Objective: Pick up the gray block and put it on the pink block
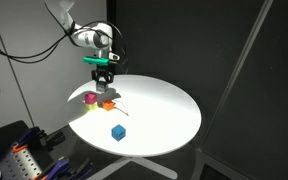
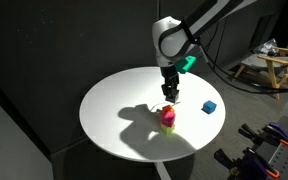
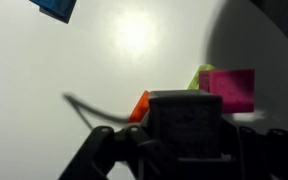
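My gripper [image 3: 189,145] is shut on the gray block [image 3: 189,112], a plain gray cube that fills the space between the fingers in the wrist view. The pink block [image 3: 232,88] lies on the yellow-green piece just beyond and to the right of the held cube. It also shows in both exterior views [image 1: 90,97] [image 2: 168,117]. There my gripper [image 1: 105,80] [image 2: 170,94] hangs a little above the table, close over the pink block and the orange cube. The gray block is hard to make out in the second exterior view.
An orange cube [image 3: 141,105] [image 1: 108,101] sits next to the pink block. A yellow-green piece [image 3: 198,76] touches the pink block. A blue cube [image 1: 118,132] [image 2: 210,107] [image 3: 54,8] lies apart on the white table [image 1: 164,115]. Clutter stands below the table's edge.
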